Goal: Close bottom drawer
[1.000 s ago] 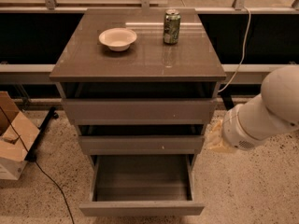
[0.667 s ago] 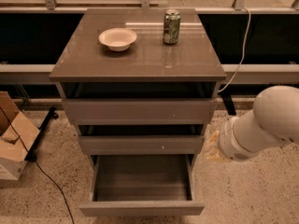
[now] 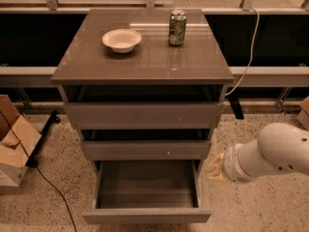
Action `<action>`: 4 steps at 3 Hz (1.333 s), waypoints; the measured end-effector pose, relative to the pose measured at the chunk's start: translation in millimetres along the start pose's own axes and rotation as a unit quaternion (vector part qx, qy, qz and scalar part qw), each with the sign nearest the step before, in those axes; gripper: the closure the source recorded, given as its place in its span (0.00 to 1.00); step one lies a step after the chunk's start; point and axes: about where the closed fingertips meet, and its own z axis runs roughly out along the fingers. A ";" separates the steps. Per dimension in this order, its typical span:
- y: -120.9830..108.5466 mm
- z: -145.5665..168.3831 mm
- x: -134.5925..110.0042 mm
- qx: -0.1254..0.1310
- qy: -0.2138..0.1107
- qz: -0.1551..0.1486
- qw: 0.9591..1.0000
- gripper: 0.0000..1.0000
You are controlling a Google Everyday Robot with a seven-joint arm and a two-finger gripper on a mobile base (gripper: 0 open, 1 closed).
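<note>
The bottom drawer (image 3: 147,215) is the lowest of three grey-brown drawers and stands pulled far out toward me, its shallow grey box empty. Its plain flat front is near the bottom edge of the view. The middle drawer (image 3: 145,149) and the top drawer (image 3: 144,114) each stand out a little from the cabinet. My white arm (image 3: 270,153) reaches in from the right, and the gripper (image 3: 215,167) at its tan end sits just right of the bottom drawer's right side, beside the cabinet and not touching the drawer front.
On the cabinet top (image 3: 87,64) stand a white bowl (image 3: 121,39) and a green can (image 3: 177,27). A cardboard box (image 3: 13,144) sits on the floor at left with a black cable (image 3: 53,187) beside it. A white cable (image 3: 247,57) hangs at right.
My arm has moved down and a little to the left, bringing the gripper lower beside the cabinet's right side. The drawers have not moved.
</note>
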 end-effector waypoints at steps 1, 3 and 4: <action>-0.3 42.0 37.8 -0.013 -0.018 0.047 0.999 1.00; 9.5 65.9 43.1 -0.023 0.001 0.044 0.999 1.00; 18.0 87.4 60.0 -0.040 0.009 0.047 0.998 1.00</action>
